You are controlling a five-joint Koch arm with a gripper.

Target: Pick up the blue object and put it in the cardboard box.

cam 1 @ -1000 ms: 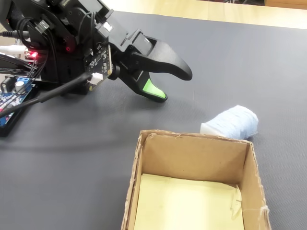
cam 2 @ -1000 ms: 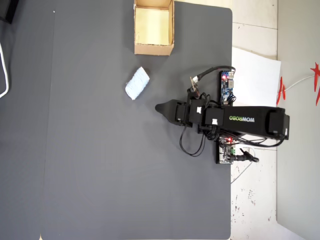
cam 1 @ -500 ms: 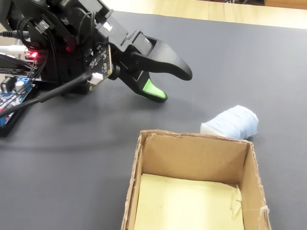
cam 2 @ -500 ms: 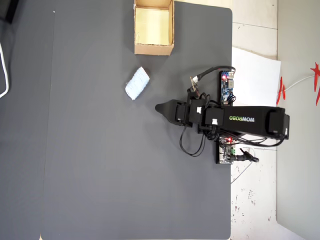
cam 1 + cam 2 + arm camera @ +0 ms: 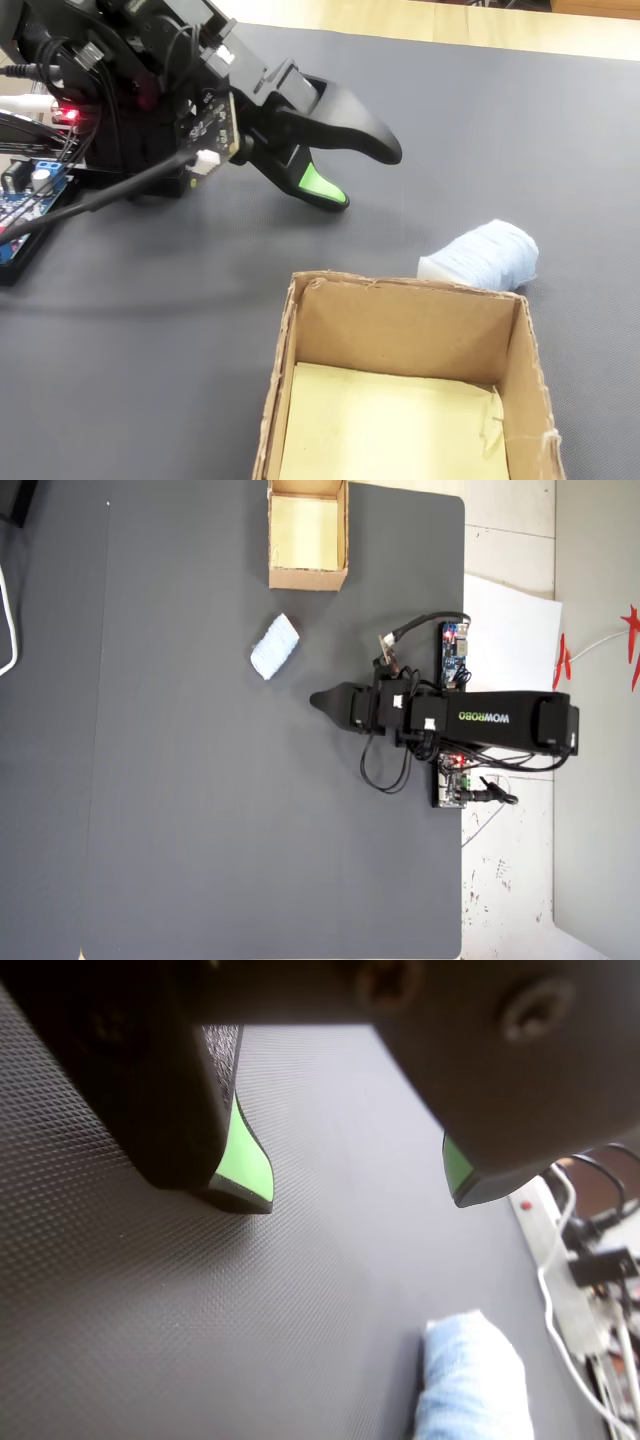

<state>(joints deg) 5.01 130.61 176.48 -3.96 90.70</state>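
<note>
Fingers parted and empty above the dark desk.

Fingers [image 5: 360, 172] spread with a clear gap, green pads [image 5: 243, 1160] facing in, holding nothing. Pale blue sponge [image 5: 274, 647] lying on the desk [image 5: 200, 810] at ten o'clock from the fingers in the overhead view, apart from them. Cardboard box [image 5: 308, 577] at one o'clock from the sponge, near it.

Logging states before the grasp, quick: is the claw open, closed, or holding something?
Claw: open and empty, jaws apart above the mat; the blue object lies untouched nearby.
</note>
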